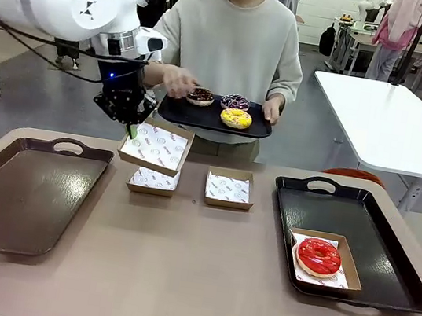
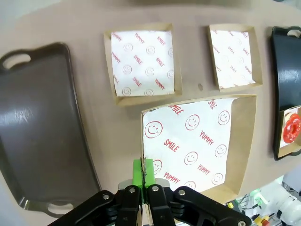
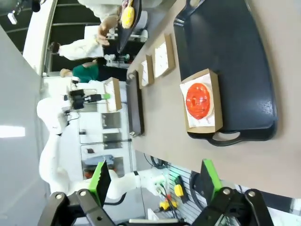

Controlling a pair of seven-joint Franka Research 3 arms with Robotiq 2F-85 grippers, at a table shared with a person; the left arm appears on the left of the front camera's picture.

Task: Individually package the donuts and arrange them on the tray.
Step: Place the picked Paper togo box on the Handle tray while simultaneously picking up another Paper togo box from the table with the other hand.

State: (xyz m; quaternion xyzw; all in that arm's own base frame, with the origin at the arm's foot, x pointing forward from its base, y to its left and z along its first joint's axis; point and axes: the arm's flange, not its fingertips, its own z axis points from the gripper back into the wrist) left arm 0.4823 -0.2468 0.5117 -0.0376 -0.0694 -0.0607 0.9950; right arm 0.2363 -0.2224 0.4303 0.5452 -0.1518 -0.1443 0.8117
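Near right on the table (image 1: 174, 296), the red donut (image 1: 318, 256) sits in a paper box (image 1: 349, 252) on the black tray (image 1: 391, 256); the right gripper (image 3: 154, 174) stands wide open and empty. Farther back left, the left gripper (image 1: 131, 126) is pinched tight on the edge of a lined box (image 1: 155, 146) held above the table. At the far side a person's small tray (image 1: 179, 113) carries the yellow donut (image 1: 236, 118), the purple-iced donut (image 1: 235, 101) and the brown donut (image 1: 200, 95).

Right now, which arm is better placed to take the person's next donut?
Left. The left tool grips a paper-lined box raised beside the person's tray; the right tool is open, empty and far from it.
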